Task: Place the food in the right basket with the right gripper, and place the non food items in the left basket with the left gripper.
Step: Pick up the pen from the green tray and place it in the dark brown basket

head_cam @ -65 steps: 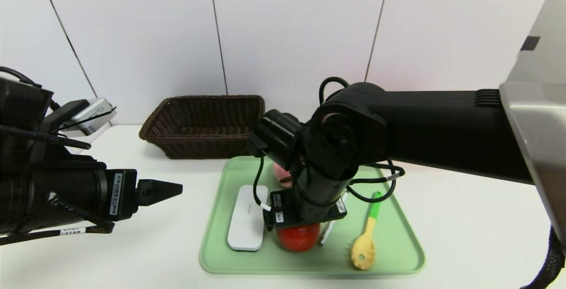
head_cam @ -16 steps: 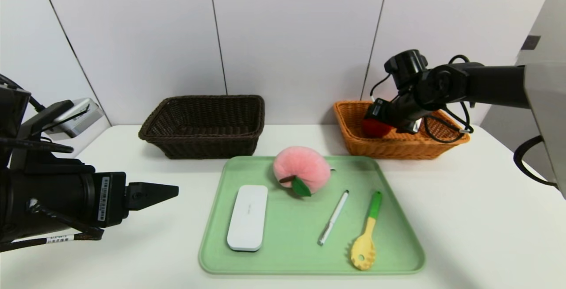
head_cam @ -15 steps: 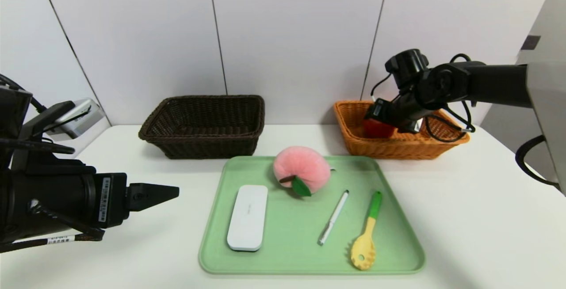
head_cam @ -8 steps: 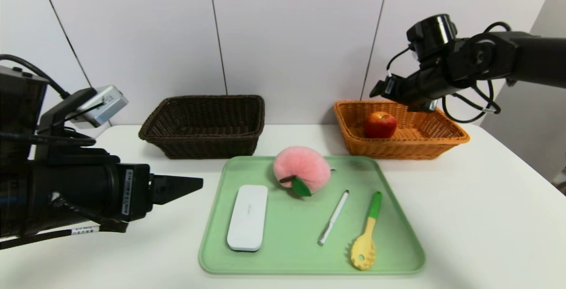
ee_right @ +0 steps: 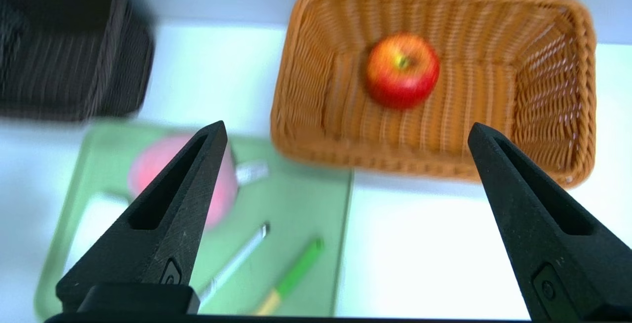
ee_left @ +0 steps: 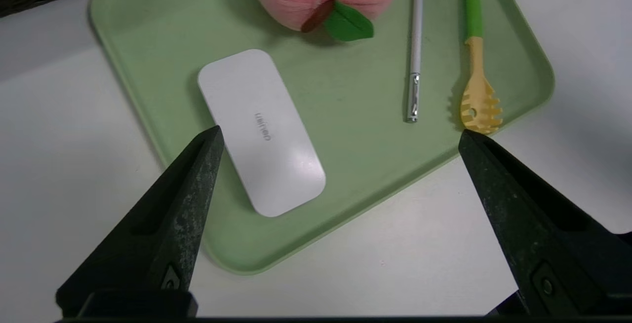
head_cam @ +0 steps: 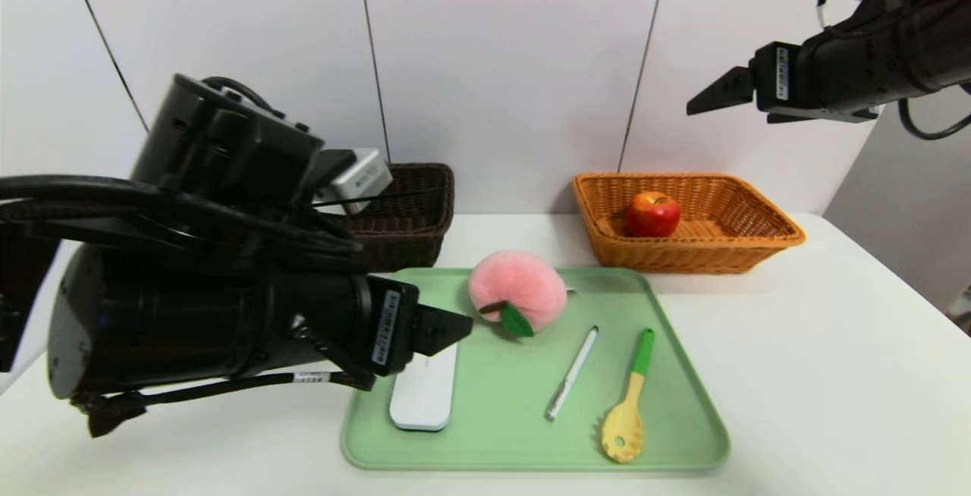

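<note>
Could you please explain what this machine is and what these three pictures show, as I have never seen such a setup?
It is a robot with two black arms, each ending in two pointed fingers. One picture looks down from its head; the other two come from cameras on its wrists. The left gripper hangs open over a green tray, near a white case. Also on the tray: a plush peach, a pen and a pasta spoon. The right gripper is open and empty, high above the orange basket, where an apple lies. A dark basket stands behind the left arm. Nothing is held.
</note>
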Tool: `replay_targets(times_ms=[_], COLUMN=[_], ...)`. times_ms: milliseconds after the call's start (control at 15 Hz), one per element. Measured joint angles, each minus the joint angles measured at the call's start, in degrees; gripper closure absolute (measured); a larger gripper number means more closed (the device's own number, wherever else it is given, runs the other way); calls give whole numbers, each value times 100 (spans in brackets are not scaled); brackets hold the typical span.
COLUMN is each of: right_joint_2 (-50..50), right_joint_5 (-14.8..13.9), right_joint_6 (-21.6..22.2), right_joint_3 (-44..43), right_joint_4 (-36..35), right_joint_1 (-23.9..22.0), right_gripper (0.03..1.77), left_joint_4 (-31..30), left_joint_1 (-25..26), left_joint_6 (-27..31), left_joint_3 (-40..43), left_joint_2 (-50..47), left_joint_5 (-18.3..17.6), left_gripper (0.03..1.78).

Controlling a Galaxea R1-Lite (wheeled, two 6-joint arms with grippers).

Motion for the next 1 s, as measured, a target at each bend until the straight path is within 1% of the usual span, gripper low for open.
replay_targets(times_ms=[67, 200, 333, 467, 600, 800, 867, 933, 1000], right_joint_2=[-158, -421, -602, -739, -816, -939, -989, -1050, -1122], right_joint_5=[46, 52, -13, -121, -318, -372, -427, -512, -580], right_joint_6=[-236, -656, -788, -768, -742, -669, -661, -662, -664], right_joint_3=[0, -1, -4, 7, 38, 215, 308, 446, 617], right_joint_4=[374, 1286, 2182, 2883, 3159, 3189, 3194, 3194, 3191], right_joint_1=[-52, -135, -171, -188, -193, -245, -265, -276, -286], right_gripper=[11, 11, 11, 11, 11, 11, 11, 11, 11], left_joint_4=[43, 406, 1026, 1613, 2314, 3344, 3636, 3863, 3945], left_joint_1=[-196, -510, -745, -902, -1001, -1070, -1084, -1089, -1092], left_joint_6=[-2, -2, 9, 37, 56, 74, 138, 349, 561], left_joint_3=[-167, -634, -1257, -1981, -2903, -4186, -4507, -4713, -4815], left_joint_2=[178, 527, 881, 1253, 1703, 2447, 2706, 2954, 3161], left_joint_5=[26, 41, 30, 0, -138, -367, -386, -397, -397], left_gripper=[12, 12, 12, 12, 12, 12, 12, 12, 12])
